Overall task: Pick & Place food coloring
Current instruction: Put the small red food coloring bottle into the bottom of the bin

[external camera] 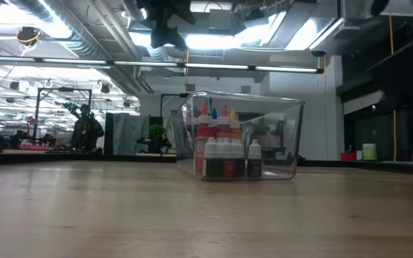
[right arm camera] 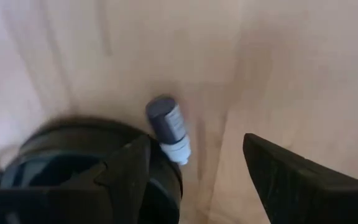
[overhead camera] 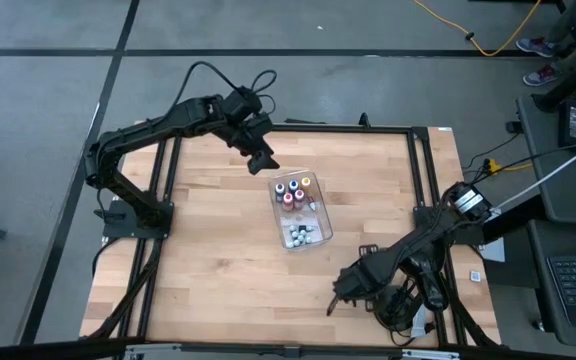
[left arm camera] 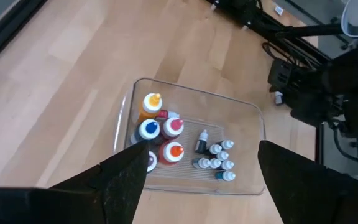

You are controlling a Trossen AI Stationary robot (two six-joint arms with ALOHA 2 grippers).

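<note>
left gripper (overhead camera: 265, 160): hangs above the table just past the tray's far end; fingers spread wide in its wrist view, nothing between them.
right gripper (overhead camera: 340, 293): low at the near right part of the table, well apart from the tray; jaws parted in its wrist view, holding nothing.
tray (overhead camera: 317, 232): clear rectangular plastic, mid-table, long side running slightly diagonal.
food coloring bottles (overhead camera: 293, 190): mostly upright inside tray, colored ones clustered at the far end, a smaller white-capped bunch (overhead camera: 302, 236) at the near end.
high view only: whole layout, both arms, how far apart the grippers are.
low view only: bottles (external camera: 224, 147) seen side-on, standing upright in two heights behind the tray wall (external camera: 287, 140); left gripper is only a dark shape at the top edge; a person far back in the room.
left wrist view only: cap colors clear — orange (left arm camera: 151, 102), blue (left arm camera: 149, 129), pink (left arm camera: 174, 126), red-orange (left arm camera: 173, 151); white caps (left arm camera: 221, 158) grouped at the other end of tray (left arm camera: 257, 186).
right wrist view only: one small dark bottle (right arm camera: 168, 127) with a pale cap lying on its side on the table (right arm camera: 291, 74), out of the tray, close ahead of the right gripper's fingers (right arm camera: 297, 171), beside a dark round object (right arm camera: 73, 162); not visible in the other views.
</note>
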